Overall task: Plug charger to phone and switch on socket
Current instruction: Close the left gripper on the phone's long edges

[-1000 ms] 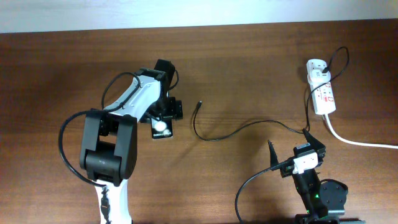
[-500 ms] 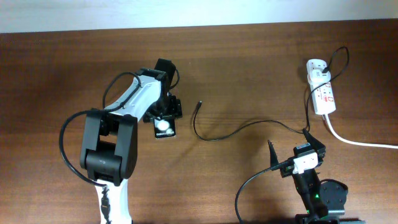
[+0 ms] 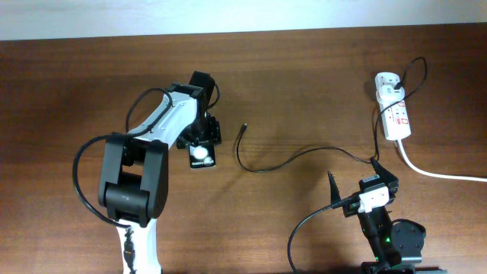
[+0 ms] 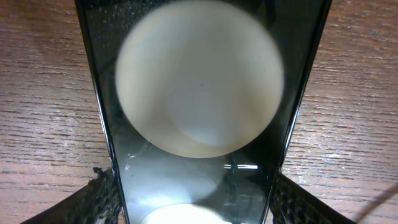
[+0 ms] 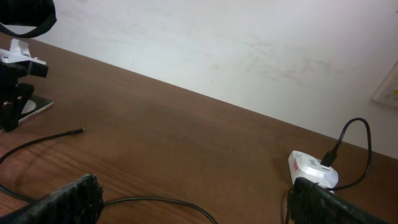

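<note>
The phone (image 3: 202, 156) has slid a little to the right across the surface (image 3: 304, 68) over the last second. It now lies nearer the plug tip (image 3: 244, 127) of the charger (image 3: 318, 149), though the two are still apart. The left gripper (image 3: 200, 137) has its fingers (image 4: 102, 200) clamped on the phone's long edges, holding it flat on the wood. The right gripper (image 3: 358, 183) sits near the front edge, fingers spread wide and empty. The white adapter (image 3: 388, 80) already sits in the power strip (image 3: 397, 118) at far right. This looks like positioning the phone for insertion. Plugging in and switching on both remain.
</note>
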